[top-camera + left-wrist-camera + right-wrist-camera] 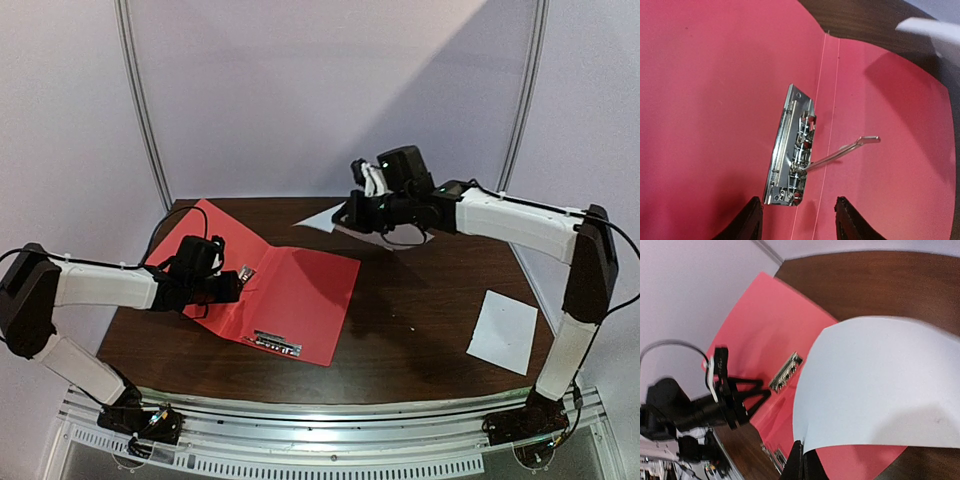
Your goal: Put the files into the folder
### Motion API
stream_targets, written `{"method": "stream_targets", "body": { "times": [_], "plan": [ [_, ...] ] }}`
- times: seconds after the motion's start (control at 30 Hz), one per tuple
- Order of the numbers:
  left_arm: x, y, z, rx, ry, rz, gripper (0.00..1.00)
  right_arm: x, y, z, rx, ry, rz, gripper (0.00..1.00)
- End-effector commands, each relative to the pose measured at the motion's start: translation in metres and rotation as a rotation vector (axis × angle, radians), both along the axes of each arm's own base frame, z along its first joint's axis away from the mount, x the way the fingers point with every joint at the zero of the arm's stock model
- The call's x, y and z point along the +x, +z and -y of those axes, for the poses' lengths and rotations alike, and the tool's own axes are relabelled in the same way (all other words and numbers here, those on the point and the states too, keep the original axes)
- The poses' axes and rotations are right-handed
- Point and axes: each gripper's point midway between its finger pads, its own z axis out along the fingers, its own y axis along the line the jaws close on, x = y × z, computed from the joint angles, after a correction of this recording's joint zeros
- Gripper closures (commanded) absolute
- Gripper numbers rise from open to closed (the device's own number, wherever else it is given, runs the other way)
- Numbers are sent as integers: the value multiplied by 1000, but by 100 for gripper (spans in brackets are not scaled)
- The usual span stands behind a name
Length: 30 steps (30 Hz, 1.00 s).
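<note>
Right pincer [347, 214] is clamped shut on the large sheet [318, 218], holding it above the surface [420, 300] at about 12 o'clock in the top view. The left pincer [236, 287] hovers with its jaws partly apart and nothing between them. It is over the open red folder [300, 300], which lies at 9 o'clock with its left flap tilted up. The small sheet [503, 331] lies flat at 4 o'clock, well apart from both.

From the left wrist we see two black fingers [751, 224] at 6 o'clock, apart, near the lower end of the metal clip [790, 150]. The clip sits just beside the central fold, its lever raised toward 3 o'clock.

From the right wrist the large sheet bows away from the grip, which sits at 6 o'clock near one corner. The folder shows beyond it at 10 o'clock.

We judge both sheets light, limp and slick. Pinched at a corner, the large one sags and may flutter or slip, so a slow carry suits it. The small sheet lies flat, so we expect it needs an edge lifted or slid past the surface's rim before a pinch. The folder is thin and stiffer, though its raised flap could fall shut.
</note>
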Motion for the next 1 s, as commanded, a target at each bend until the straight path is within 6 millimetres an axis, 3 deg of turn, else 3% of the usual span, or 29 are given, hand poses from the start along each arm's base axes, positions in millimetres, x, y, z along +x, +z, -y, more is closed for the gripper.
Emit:
{"method": "stream_targets", "body": {
  "times": [0.0, 0.07, 0.2, 0.37, 0.57, 0.77, 0.97],
  "plan": [
    [-2, 8, 0, 12, 2, 16, 50, -77, -61, -33, -107, 316, -46, 100],
    [-4, 6, -2, 29, 2, -1, 50, -97, -93, -20, -142, 359, -75, 100],
    [-3, 6, -3, 37, 4, -5, 50, -107, -139, 16, -185, 320, -160, 100],
    [-1, 7, -2, 44, 4, -11, 50, -100, -162, 28, -172, 303, -220, 100],
    [-3, 7, -3, 49, 11, -19, 50, -87, -175, 30, -169, 245, -264, 100],
    [-3, 4, -4, 45, 18, -24, 50, -88, -177, 23, -57, 158, -344, 100],
    [0, 8, -2, 48, 13, -19, 50, -99, -182, 14, -48, 183, -377, 100]
  ]
}}
